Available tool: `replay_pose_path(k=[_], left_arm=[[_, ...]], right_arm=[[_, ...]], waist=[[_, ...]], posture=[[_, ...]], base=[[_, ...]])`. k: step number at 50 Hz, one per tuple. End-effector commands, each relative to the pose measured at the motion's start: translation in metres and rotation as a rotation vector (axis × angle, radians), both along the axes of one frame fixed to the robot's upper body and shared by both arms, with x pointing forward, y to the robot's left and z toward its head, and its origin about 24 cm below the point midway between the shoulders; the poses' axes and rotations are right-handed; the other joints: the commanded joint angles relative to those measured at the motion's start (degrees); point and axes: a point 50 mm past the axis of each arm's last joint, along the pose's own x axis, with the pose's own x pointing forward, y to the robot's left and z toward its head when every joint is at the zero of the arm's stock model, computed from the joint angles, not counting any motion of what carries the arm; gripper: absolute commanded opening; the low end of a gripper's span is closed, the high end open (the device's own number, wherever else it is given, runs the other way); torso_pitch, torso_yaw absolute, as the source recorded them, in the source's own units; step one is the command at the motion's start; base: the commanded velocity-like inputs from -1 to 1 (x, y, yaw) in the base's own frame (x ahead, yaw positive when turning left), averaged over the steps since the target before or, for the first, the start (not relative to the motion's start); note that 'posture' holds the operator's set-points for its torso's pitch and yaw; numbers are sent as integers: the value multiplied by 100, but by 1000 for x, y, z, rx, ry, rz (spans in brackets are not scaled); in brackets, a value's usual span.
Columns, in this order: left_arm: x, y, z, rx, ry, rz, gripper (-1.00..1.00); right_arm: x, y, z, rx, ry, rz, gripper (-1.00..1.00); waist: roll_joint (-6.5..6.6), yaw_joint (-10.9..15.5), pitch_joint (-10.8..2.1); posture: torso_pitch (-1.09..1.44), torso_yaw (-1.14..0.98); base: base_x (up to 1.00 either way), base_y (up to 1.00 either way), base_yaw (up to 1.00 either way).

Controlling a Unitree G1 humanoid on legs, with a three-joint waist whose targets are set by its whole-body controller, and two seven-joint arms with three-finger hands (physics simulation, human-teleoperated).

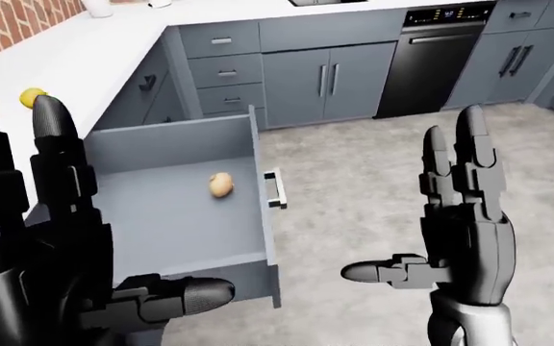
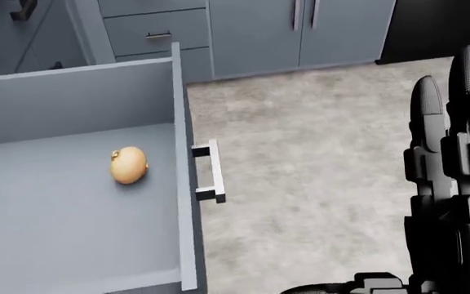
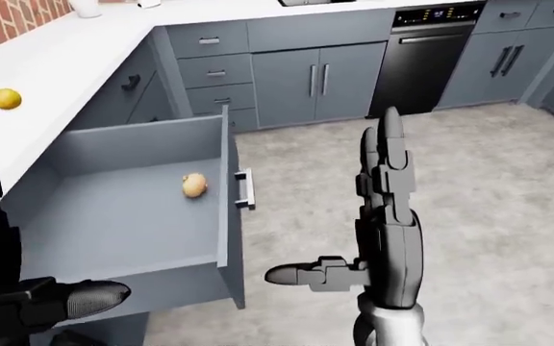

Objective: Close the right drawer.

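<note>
The grey drawer (image 1: 171,216) stands pulled far out of the counter at the left of the eye views, its front panel (image 2: 184,171) carrying a bar handle (image 2: 211,171). A yellow onion (image 2: 128,165) lies on the drawer floor. My right hand (image 1: 450,223) is raised to the right of the drawer, fingers straight up, thumb pointing left, open and apart from the handle. My left hand (image 1: 56,238) fills the lower left of the left-eye view, open, its thumb over the drawer's near corner.
Grey cabinets with drawers (image 1: 224,72) and double doors (image 1: 327,79) line the far wall beside a black dishwasher (image 1: 433,58). A white counter (image 3: 56,65) holds a yellow lemon (image 3: 6,98). Speckled floor (image 1: 373,187) spreads right of the drawer.
</note>
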Motion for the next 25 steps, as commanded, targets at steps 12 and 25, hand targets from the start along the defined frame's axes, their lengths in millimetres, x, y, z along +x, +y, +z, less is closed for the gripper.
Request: replay_pose_path(k=[12, 25], left_arm=[[-6, -1, 7, 1, -52, -7, 100], [-6, -1, 6, 2, -50, -7, 100]], right_arm=[[-5, 0, 10, -5, -66, 0, 100], [-6, 0, 11, -6, -67, -1, 100]], waist=[[-639, -20, -16], [188, -43, -103]], posture=[[0, 0], [0, 0]], base=[[0, 26, 0], [0, 23, 0]])
